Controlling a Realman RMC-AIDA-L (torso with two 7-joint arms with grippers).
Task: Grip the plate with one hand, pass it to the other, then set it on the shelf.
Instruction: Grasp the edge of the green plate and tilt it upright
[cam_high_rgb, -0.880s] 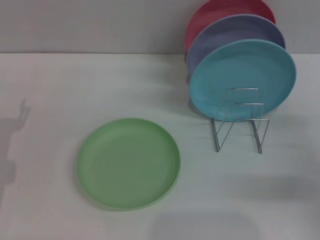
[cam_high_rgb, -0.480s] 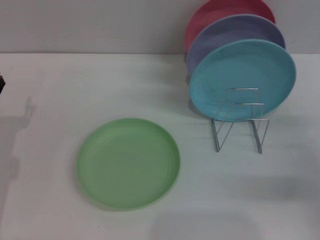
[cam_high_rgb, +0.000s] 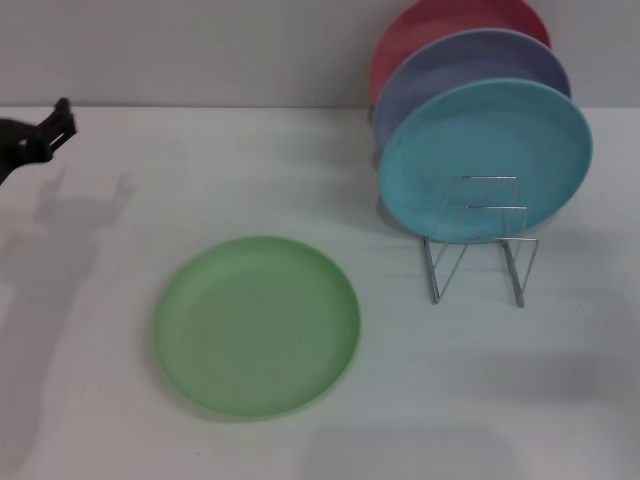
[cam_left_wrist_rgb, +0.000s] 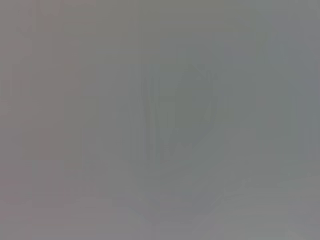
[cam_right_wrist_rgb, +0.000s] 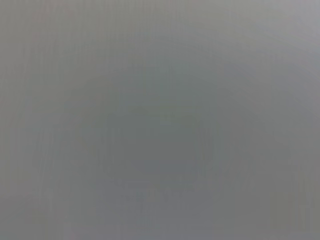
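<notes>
Plate (cam_high_rgb: 257, 326) is lying flat, well right of and nearer than the left gripper (cam_high_rgb: 40, 140), whose jaws are wide open; right gripper is staying unseen.

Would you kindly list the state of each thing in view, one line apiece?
green plate: flat on the table, untouched.
wire rack: upright, its front slots unfilled.
turquoise plate: on edge in the rack, in front.
lavender plate: on edge behind the turquoise one.
pink plate: on edge at the back.
left gripper: at the table's far left edge, clear of the green plate, holding nothing.
right gripper: not in view.
</notes>
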